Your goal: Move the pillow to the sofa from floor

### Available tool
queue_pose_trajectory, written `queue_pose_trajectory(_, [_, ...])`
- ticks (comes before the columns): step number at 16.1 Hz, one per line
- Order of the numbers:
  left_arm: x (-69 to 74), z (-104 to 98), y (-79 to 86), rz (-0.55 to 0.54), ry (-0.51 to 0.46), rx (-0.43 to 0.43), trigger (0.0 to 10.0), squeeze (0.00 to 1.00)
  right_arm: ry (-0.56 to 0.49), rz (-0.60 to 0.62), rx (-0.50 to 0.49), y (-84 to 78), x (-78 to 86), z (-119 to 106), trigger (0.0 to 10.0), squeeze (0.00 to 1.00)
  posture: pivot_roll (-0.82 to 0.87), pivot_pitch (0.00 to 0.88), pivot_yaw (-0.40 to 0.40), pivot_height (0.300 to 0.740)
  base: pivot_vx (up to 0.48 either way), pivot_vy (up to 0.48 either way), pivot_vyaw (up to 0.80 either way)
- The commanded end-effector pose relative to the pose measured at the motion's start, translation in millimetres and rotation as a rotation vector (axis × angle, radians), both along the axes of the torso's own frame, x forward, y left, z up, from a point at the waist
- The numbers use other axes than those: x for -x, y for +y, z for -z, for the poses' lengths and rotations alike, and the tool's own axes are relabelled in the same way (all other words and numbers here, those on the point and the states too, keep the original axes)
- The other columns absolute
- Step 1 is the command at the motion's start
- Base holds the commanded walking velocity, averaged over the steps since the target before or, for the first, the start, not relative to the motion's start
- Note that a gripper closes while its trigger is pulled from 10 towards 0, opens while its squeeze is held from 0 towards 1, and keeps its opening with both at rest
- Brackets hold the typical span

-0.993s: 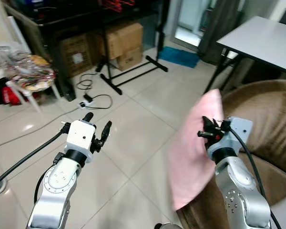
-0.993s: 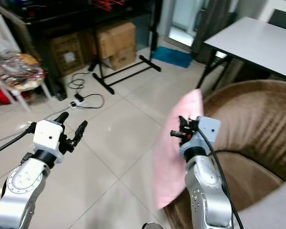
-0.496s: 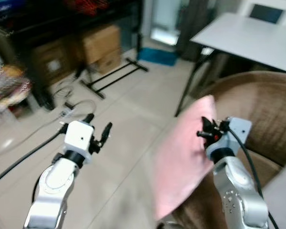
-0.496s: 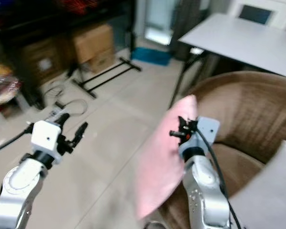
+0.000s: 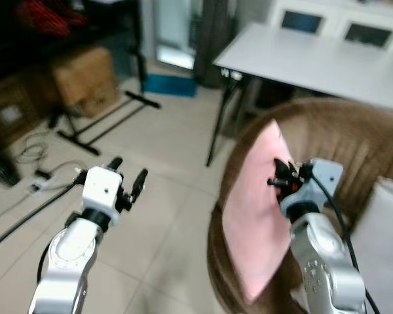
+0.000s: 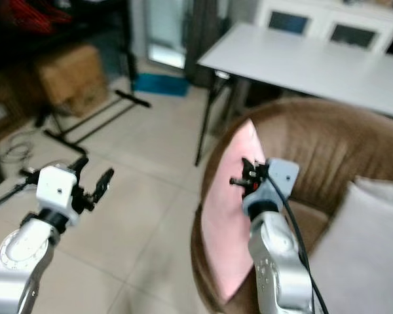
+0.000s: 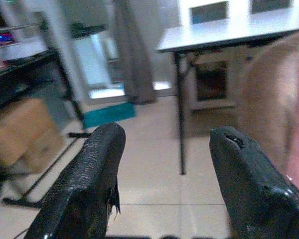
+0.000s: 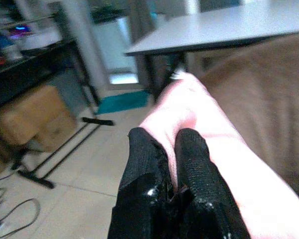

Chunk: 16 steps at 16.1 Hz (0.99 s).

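The right tool (image 6: 243,181) has its two black fingers (image 8: 189,169) pressed together on a fold of the pink pillow (image 5: 255,222), which hangs upright off the floor just ahead of the tool. The pillow's lower corner is in plain view left of the silver right arm, and its far edge blurs into the brown sofa (image 5: 354,144) curving behind and beside it. A grey cushion (image 6: 360,248) lies on the sofa seat to the tool's right, cut off at the frame edge. The left tool (image 5: 126,175) hovers over the tiled floor (image 5: 157,216) with its fingers (image 7: 84,184) spread, holding nothing. Beyond the sofa stands a grey counter (image 6: 301,62); cardboard boxes (image 5: 82,78) sit blurred far to the left. Compared with a second ago, the view has swung right, so the sofa now sits directly behind the pillow.
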<state>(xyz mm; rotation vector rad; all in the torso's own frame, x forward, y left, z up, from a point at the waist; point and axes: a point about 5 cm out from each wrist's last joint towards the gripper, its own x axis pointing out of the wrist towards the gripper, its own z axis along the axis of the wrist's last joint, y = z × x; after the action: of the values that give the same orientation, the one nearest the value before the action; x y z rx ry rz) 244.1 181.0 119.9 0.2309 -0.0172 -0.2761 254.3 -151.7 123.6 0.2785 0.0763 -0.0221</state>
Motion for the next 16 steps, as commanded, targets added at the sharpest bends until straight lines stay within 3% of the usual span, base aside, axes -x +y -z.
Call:
queue_pose_trajectory(1, [-1.5,-1.8,-8.2,0.036,-0.004,0.018,10.0,0.0,-0.041,0.034,0.015,-9.2,0.8,-7.5,10.0,0.0,0.04,0.006,-0.016,0.74,0.0,0.0,-0.78])
queue_pose_trajectory(11, [-2.7,0.7,-7.0,0.027,0.014,0.003,10.0,0.0,-0.024,0.035,0.029,-7.1,0.4,-6.0,10.0,0.0,0.03,0.005,-0.018,0.74,0.0,0.0,-0.78])
queue_pose_trajectory(16, [-3.3,1.0,-8.0,0.068,0.014,-0.023,10.0,0.0,-0.031,-0.052,0.069,4.4,-6.0,-8.0,10.0,0.0,0.04,0.0,-0.02,0.74,0.0,0.0,-0.08])
